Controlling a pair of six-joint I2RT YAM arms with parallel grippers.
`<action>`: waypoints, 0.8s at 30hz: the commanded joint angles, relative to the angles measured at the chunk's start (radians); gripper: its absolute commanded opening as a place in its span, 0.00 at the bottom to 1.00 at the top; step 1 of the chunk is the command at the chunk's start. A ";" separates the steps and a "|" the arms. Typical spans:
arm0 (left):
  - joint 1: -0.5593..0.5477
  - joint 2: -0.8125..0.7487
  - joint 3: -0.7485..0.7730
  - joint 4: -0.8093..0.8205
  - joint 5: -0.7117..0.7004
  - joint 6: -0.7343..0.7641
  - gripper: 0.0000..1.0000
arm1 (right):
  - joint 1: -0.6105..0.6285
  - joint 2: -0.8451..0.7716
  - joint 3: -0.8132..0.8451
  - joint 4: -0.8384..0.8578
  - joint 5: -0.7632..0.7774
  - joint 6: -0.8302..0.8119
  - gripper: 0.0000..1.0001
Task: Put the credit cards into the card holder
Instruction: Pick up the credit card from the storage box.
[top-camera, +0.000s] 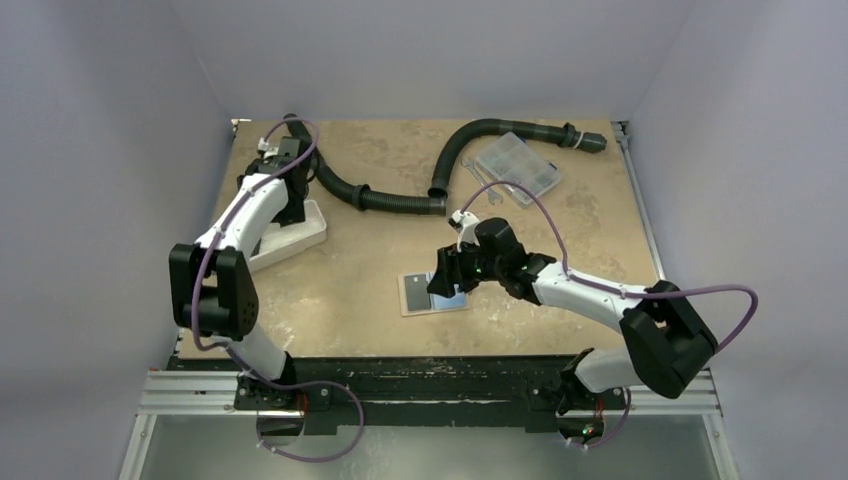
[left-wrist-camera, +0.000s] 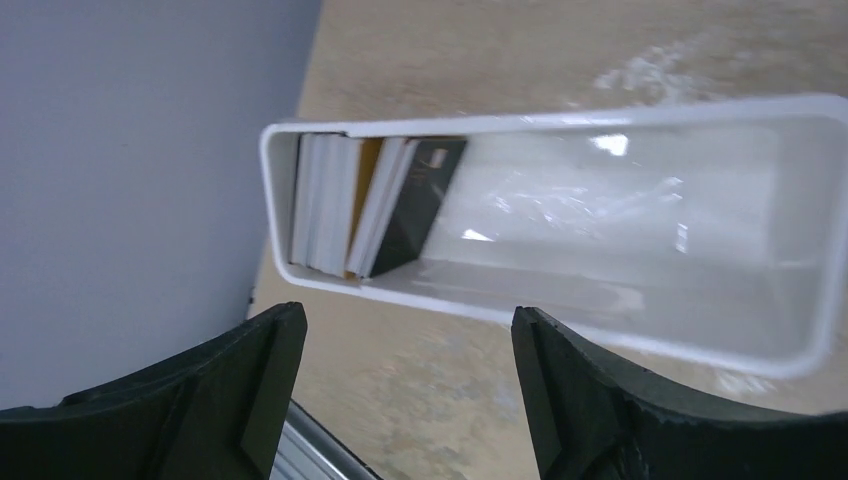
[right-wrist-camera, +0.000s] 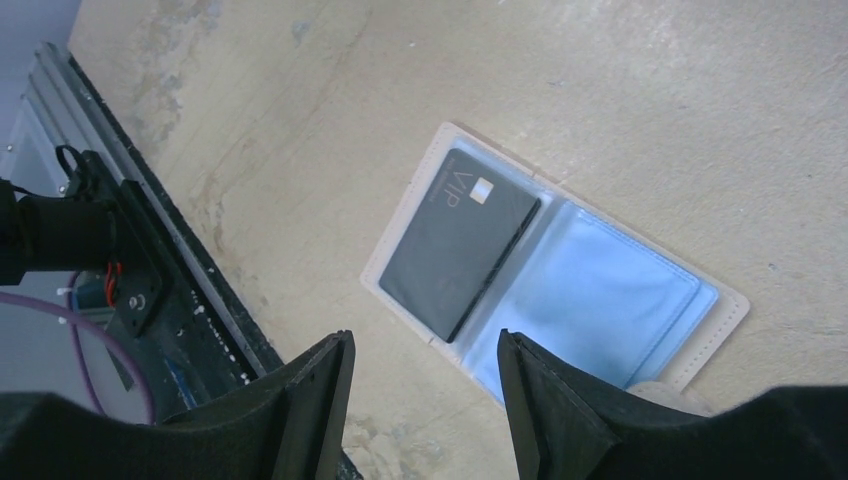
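Note:
The card holder (right-wrist-camera: 610, 300) lies open and flat on the table, pale blue inside with a beige stitched edge; it also shows in the top view (top-camera: 420, 307). A dark grey credit card (right-wrist-camera: 460, 255) marked VIP lies on its left half, also seen in the top view (top-camera: 415, 291). My right gripper (right-wrist-camera: 425, 350) is open and empty just above the holder's near edge, also in the top view (top-camera: 450, 283). More credit cards (left-wrist-camera: 370, 205) stand on edge at one end of the white tray (left-wrist-camera: 620, 330). My left gripper (left-wrist-camera: 408, 325) is open and empty just short of the tray.
A clear plastic compartment box (top-camera: 518, 167) and a black corrugated hose (top-camera: 400, 200) lie at the back of the table. The white tray (top-camera: 300, 235) sits at the left by the left arm. The table's metal front rail (right-wrist-camera: 150, 230) is close to the holder.

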 joint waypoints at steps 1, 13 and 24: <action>0.060 0.114 0.072 -0.026 -0.198 0.091 0.81 | 0.049 -0.063 -0.011 0.051 -0.017 -0.013 0.62; 0.140 0.280 0.152 0.003 -0.119 0.116 0.81 | 0.114 -0.089 -0.013 0.057 0.031 -0.018 0.63; 0.197 0.288 0.053 0.068 -0.117 0.110 0.82 | 0.120 -0.080 -0.013 0.061 0.036 -0.018 0.63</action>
